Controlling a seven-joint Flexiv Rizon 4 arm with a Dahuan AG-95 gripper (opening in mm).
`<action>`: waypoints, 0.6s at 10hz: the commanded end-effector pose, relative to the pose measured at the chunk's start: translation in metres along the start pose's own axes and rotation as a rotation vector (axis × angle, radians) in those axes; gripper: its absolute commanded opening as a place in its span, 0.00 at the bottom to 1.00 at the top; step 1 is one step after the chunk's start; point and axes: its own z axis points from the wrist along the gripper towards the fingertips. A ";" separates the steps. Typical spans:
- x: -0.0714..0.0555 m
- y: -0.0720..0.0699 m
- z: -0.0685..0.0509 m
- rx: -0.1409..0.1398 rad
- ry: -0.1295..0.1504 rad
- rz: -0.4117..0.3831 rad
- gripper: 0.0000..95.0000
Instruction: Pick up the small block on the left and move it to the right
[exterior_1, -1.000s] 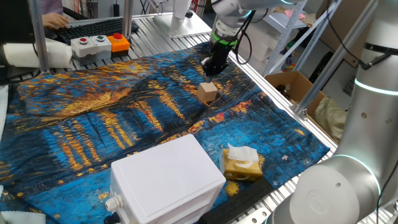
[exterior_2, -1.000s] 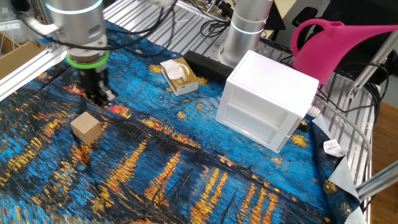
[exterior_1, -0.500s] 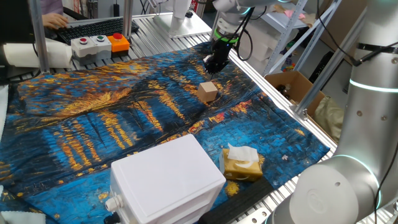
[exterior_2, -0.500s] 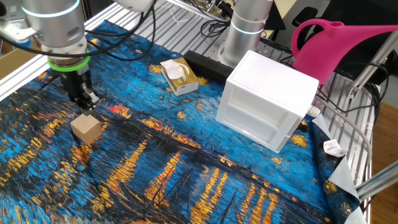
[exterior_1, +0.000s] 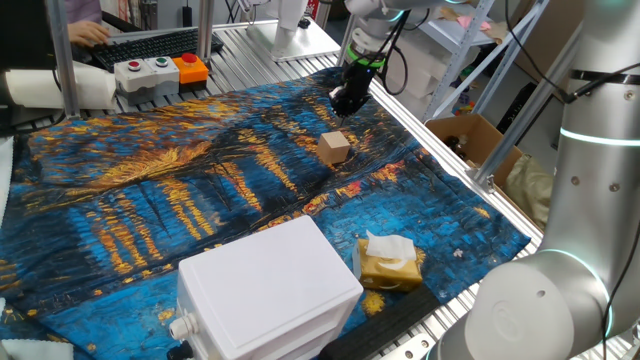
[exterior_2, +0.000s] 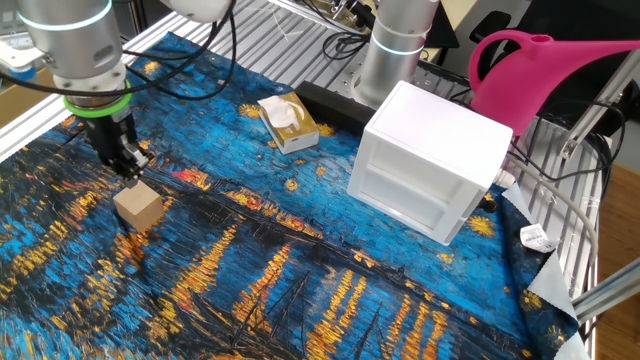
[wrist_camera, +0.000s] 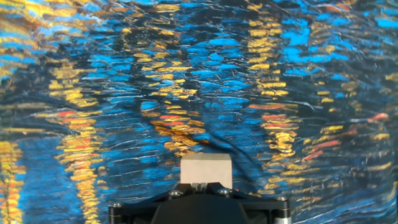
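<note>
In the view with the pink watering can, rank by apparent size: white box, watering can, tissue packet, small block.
1. White box
2. Watering can, cut off at the frame edge, so unsure against the box
3. Tissue packet
4. Small block, close to the packet

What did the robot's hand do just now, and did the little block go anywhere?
The gripper slid sideways over the painted cloth, leftward in the view with the pink watering can, and now hangs shut above the small block. It took hold of nothing. The block, the white box and the tissue packet stayed where they were.
</note>
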 end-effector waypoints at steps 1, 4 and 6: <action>-0.001 0.001 0.000 -0.063 0.015 0.027 0.00; 0.000 0.001 0.001 -0.057 0.006 0.040 0.00; 0.000 0.001 0.001 -0.047 0.005 0.037 0.40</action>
